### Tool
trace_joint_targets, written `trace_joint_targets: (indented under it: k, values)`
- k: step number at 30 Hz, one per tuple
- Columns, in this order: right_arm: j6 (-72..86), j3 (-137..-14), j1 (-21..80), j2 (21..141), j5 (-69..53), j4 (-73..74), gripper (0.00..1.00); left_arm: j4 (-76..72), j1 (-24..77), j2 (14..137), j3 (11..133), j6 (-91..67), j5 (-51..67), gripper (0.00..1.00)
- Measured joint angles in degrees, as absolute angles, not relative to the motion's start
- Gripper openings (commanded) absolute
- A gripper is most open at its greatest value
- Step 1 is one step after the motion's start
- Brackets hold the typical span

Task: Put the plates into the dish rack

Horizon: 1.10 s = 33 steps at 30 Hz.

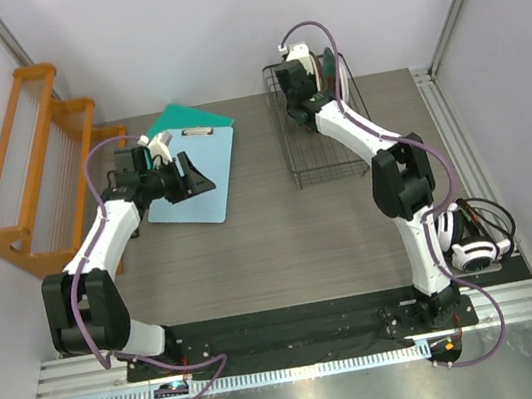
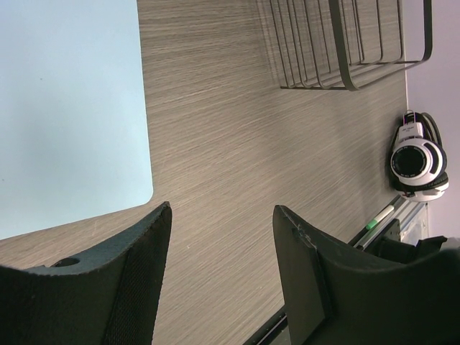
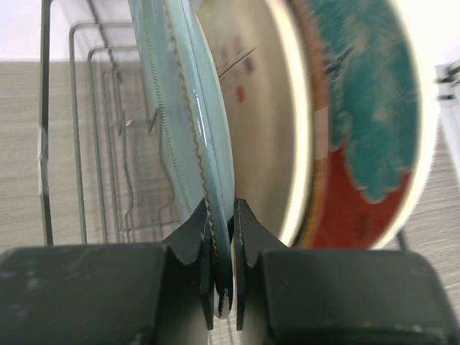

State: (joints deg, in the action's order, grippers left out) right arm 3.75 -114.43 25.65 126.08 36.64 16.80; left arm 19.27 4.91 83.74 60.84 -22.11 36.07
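At the far end of the dark wire dish rack (image 1: 324, 150) my right gripper (image 1: 302, 93) is shut on the rim of a pale grey-green plate (image 3: 183, 108), which stands on edge. In the right wrist view the right gripper (image 3: 224, 215) pinches that rim between both pads. Just right of it stand a pink-and-cream plate (image 3: 251, 108) and a red-and-teal floral plate (image 3: 359, 129), also on edge. From above, the plates (image 1: 309, 56) are mostly hidden by the arm. My left gripper (image 1: 197, 182) hangs open and empty by the clipboard. In its own view the left gripper (image 2: 221, 215) has bare table between its jaws.
A light blue clipboard (image 1: 195, 165) lies at the back left, also clipboard (image 2: 72, 108) in the left wrist view. An orange wooden tiered rack (image 1: 34, 175) stands along the left wall. A white round device (image 1: 471, 248) with cables sits at the right edge.
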Motion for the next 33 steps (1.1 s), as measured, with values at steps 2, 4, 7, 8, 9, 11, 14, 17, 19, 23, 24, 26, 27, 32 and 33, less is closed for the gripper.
trace_joint_targets:
  k: [2,4,7,8,9,11,14,17,19,23,24,26,27,32,33]
  values:
    - [4.0,-114.2,25.6,126.8,36.0,17.2,0.11,19.2,4.9,83.7,60.8,-22.1,36.1,0.59]
    - [4.2,-113.9,25.6,127.7,35.6,17.5,0.32,19.1,4.9,83.7,60.8,-22.1,36.0,0.60]
    - [5.1,-113.9,25.6,128.2,34.8,16.1,0.59,19.1,4.9,83.7,60.8,-22.1,36.0,0.62]
    - [4.9,-113.9,25.6,128.2,34.5,15.7,0.62,19.0,4.9,83.7,60.8,-22.1,36.0,0.63]
    - [5.1,-113.9,25.6,128.2,34.1,15.1,0.66,19.0,4.9,83.7,60.8,-22.1,36.0,0.64]
    - [4.9,-113.5,25.7,128.0,33.2,14.6,0.74,19.0,4.9,83.7,60.8,-22.1,35.9,0.78]
    - [4.6,-111.3,25.7,126.5,31.3,14.3,0.91,18.9,4.9,83.7,60.8,-21.9,35.6,0.85]
    - [4.3,-107.2,25.8,122.5,27.7,14.4,1.00,18.8,4.9,83.3,60.8,-22.0,35.0,0.91]
    - [4.0,-104.4,25.9,118.6,25.5,14.9,1.00,18.6,4.9,82.8,60.8,-21.8,34.8,0.99]
    - [4.4,-97.7,26.3,106.2,22.4,15.3,1.00,18.0,4.9,82.0,60.8,-21.7,34.4,1.00]
    - [4.5,-96.4,26.6,102.8,22.3,15.5,1.00,17.8,4.9,81.9,60.8,-21.6,34.3,1.00]
    - [4.5,-93.4,27.0,96.3,23.1,15.7,1.00,17.6,4.9,81.8,60.8,-21.4,34.0,1.00]
    - [4.4,-91.7,27.3,93.1,23.8,16.0,1.00,17.6,4.9,81.8,60.8,-21.2,34.0,0.99]
    - [2.1,-80.7,28.0,81.3,28.6,19.1,1.00,17.7,4.9,81.1,60.8,-18.6,32.7,1.00]
    - [1.5,-78.4,28.0,80.1,29.5,20.4,1.00,17.8,4.9,80.8,60.8,-17.8,32.4,0.99]
